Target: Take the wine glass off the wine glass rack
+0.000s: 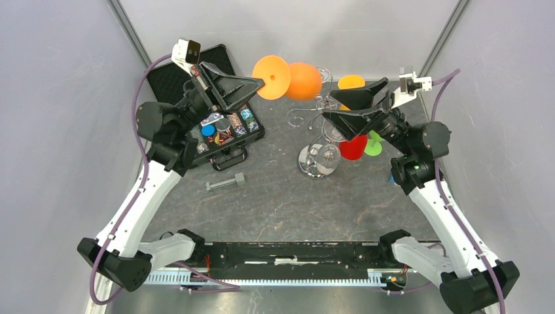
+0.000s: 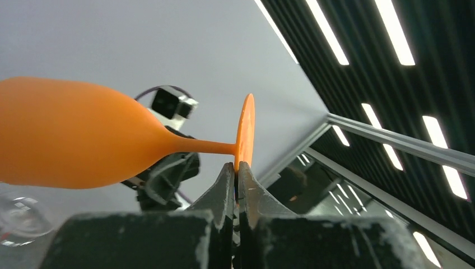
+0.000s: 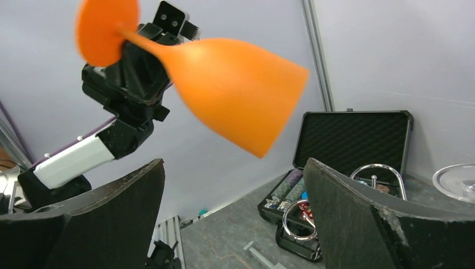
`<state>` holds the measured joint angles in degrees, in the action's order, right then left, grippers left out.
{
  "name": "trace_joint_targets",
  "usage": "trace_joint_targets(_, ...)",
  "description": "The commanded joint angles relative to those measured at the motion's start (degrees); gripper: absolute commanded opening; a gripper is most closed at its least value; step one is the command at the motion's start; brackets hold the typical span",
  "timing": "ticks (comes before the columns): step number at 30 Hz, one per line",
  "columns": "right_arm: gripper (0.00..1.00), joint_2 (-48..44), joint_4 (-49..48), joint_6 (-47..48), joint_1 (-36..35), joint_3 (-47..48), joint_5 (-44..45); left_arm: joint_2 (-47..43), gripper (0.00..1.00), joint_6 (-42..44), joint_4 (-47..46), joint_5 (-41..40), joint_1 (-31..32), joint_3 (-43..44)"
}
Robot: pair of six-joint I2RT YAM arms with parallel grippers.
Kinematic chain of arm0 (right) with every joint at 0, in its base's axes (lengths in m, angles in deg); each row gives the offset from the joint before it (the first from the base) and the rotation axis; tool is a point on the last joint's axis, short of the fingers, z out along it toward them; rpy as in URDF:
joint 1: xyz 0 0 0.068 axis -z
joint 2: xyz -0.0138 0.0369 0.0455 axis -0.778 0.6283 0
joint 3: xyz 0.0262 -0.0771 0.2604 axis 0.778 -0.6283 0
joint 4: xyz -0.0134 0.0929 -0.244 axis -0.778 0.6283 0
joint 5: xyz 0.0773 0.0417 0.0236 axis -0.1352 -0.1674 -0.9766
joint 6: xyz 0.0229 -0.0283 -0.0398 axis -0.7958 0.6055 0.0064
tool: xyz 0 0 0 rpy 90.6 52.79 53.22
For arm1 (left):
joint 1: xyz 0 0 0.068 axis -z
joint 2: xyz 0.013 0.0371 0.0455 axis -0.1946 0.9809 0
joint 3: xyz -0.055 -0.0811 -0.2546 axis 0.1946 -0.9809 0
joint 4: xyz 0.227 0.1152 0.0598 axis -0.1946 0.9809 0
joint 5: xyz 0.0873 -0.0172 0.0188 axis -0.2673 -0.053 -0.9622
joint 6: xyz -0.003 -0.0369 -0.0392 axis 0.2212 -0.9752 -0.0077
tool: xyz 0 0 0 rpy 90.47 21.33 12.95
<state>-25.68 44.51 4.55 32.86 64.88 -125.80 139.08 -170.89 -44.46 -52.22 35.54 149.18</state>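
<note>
My left gripper [image 1: 260, 83] is shut on the round foot of an orange wine glass [image 1: 302, 80] and holds it sideways in the air, left of the rack's top. The left wrist view shows the foot [image 2: 245, 131] pinched edge-on between the fingertips, the bowl [image 2: 73, 134] out to the left. The chrome wine glass rack [image 1: 319, 157] stands mid-table on its round mirror base, its curled hook arms [image 1: 307, 111] above. My right gripper [image 1: 327, 108] is open and empty beside the rack's top. In the right wrist view the orange glass [image 3: 235, 92] hangs above the open fingers.
An open black case [image 1: 216, 118] of poker chips lies at the back left. A grey metal bar [image 1: 226, 182] lies in front of it. A red glass [image 1: 353, 146], a green one [image 1: 374, 145] and another orange one [image 1: 351, 82] are by the rack under my right arm.
</note>
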Motion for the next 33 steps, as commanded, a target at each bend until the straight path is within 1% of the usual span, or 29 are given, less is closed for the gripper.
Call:
trace_joint_targets(1, 0.98, 0.0, -1.8, -1.0, -1.1, 3.8, 7.1, 1.3, 0.02, -9.3, -15.9, -1.1, 2.4, 0.6)
trace_joint_targets(3, 0.98, -1.3, -2.1, -3.3, -1.1, 1.5, 13.1, 1.8, 0.02, -12.7, -18.4, -1.1, 2.5, 0.0)
trace_joint_targets(4, 0.98, -2.1, -4.8, -4.8, -1.2, -1.0, 16.0, 2.2, 0.02, -14.6, -19.9, -1.5, 2.4, -0.5)
trace_joint_targets(6, 0.98, -2.6, -10.8, -9.2, -1.2, -4.5, 17.7, 3.2, 0.02, -18.5, -23.9, -1.8, 2.4, -1.5)
trace_joint_targets(9, 0.98, -0.9, -16.1, -12.9, -1.3, -4.2, 13.3, 4.3, 0.02, -22.5, -28.4, -2.6, 2.5, -2.6)
trace_joint_targets(14, 0.98, 1.1, -33.7, -21.5, -2.0, -7.1, 10.3, 4.3, 0.02, -23.7, -29.5, -3.4, 2.5, -3.7)
trace_joint_targets(16, 0.98, 1.9, -37.8, -23.7, -2.5, -7.5, 9.6, 4.4, 0.02, -24.0, -29.6, -3.5, 2.5, -3.7)
trace_joint_targets(20, 0.97, 4.0, -40.8, -26.1, -3.5, -5.9, 7.6, 4.9, 0.02, -24.7, -30.4, -3.6, 3.2, -4.0)
trace_joint_targets(26, 0.94, 6.2, -41.0, -26.7, -4.7, -3.8, 5.6, 5.7, 0.02, -25.6, -31.3, -3.8, 4.7, -4.5)
trace_joint_targets(28, 0.9, 6.6, -41.2, -26.7, -4.9, -2.9, 4.6, 6.1, 0.02, -25.6, -31.3, -3.7, 5.0, -4.5)
trace_joint_targets(33, 0.68, 7.1, -44.2, -26.9, -5.0, -1.3, 2.2, 7.3, 0.02, -26.3, -31.5, -3.5, 6.0, -4.9)
